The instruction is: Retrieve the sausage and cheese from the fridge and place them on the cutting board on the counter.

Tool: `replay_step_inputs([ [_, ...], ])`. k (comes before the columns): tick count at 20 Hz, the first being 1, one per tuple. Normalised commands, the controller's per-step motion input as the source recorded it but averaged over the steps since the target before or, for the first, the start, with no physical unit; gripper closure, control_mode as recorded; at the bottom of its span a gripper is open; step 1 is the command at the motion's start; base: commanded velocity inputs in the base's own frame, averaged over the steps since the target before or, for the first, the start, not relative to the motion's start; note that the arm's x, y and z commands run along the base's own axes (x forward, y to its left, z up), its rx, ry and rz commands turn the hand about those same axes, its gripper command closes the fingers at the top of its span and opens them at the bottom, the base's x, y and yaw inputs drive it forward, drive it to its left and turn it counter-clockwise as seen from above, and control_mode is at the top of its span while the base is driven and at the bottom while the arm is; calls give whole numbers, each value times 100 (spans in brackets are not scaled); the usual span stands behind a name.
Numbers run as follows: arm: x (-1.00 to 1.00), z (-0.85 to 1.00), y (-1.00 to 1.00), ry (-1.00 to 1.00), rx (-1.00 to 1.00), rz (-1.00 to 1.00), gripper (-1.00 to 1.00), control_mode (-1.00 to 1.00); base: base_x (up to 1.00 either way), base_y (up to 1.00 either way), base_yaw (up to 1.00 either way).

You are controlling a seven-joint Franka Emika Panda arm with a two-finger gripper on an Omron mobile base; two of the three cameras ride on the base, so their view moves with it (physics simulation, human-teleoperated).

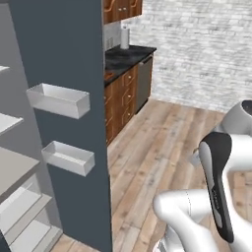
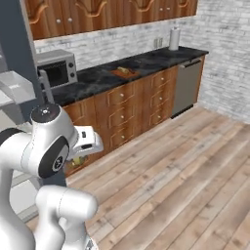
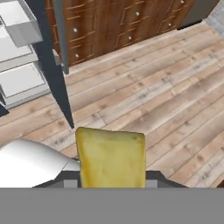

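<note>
Closest to the hand camera, the cheese (image 3: 111, 158) sat as a yellow block right at the fingers, and the gripper (image 3: 112, 183) appeared pinched on it, carrying it above the plank floor (image 3: 166, 96). In the right base view the gripper (image 2: 78, 158) hung low beside the arm's elbow, with a sliver of yellow under the white hand.

Just beyond stood the fridge (image 1: 64, 74), its dark door swung open with two white door bins (image 1: 61, 98) on the inside face, and white shelves (image 1: 15, 167) to the left. The hand view caught the door's edge and a grey handle (image 3: 61, 39) near the top.

Farther off ran the counter (image 2: 127, 73), black marble over brown drawers (image 2: 122, 110), with a microwave (image 2: 56, 68) at its left end. The cutting board (image 2: 124, 73) lay on it, well apart from the gripper, and something small seemed to rest on it; too small to name.

The risks, as I judged them: the open door stood close to the arm, so a wide swing toward the counter could clip it, and the cheese could slip if the grip was shallow, since the fingertips were hidden under it.

The right base view best gave the board's place; the hand view alone showed the cheese plainly; the left base view showed the fridge's interior.
</note>
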Motion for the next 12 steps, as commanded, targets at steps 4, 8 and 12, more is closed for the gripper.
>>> replay_step_inputs([
  [4, 0, 0, 0, 0, 0, 0, 100, 100, 91, -14, 0],
  [8, 0, 0, 0, 0, 0, 0, 100, 100, 93, -16, 0],
  [12, 0, 0, 0, 0, 0, 0, 100, 100, 94, -17, 0],
])
